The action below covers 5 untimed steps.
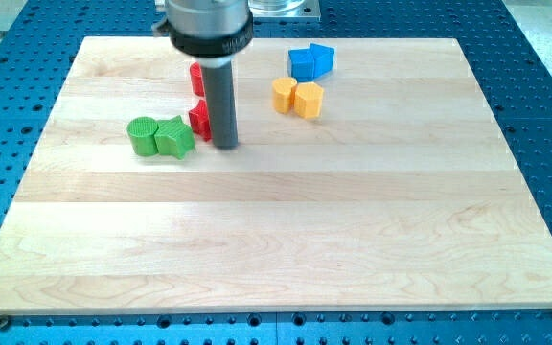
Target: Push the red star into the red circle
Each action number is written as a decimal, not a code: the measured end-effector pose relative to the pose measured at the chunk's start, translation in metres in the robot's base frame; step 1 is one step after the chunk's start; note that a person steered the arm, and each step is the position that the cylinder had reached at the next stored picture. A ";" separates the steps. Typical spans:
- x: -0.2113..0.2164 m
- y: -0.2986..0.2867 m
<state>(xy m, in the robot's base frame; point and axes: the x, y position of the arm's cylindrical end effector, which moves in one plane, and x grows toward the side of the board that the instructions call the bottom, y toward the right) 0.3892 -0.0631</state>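
My tip [225, 144] rests on the wooden board just right of a red block [199, 118], which the rod partly hides; its points suggest the red star. A second red block [196, 80] sits above it toward the view's top, mostly hidden behind the rod, so its shape cannot be made out. The two red blocks lie apart, one above the other, with a small gap.
A green circle [144, 136] and a green star [174, 137] touch each other left of the tip. Two yellow blocks [298, 98] sit together at upper middle. Two blue blocks [311, 61] sit above them. The board [276, 240] lies on a blue perforated table.
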 end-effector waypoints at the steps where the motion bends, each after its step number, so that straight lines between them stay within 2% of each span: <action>1: -0.043 -0.017; 2: -0.008 0.008; 3: -0.008 -0.026; 4: -0.020 -0.040; 5: -0.051 -0.040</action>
<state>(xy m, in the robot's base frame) 0.3382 -0.1027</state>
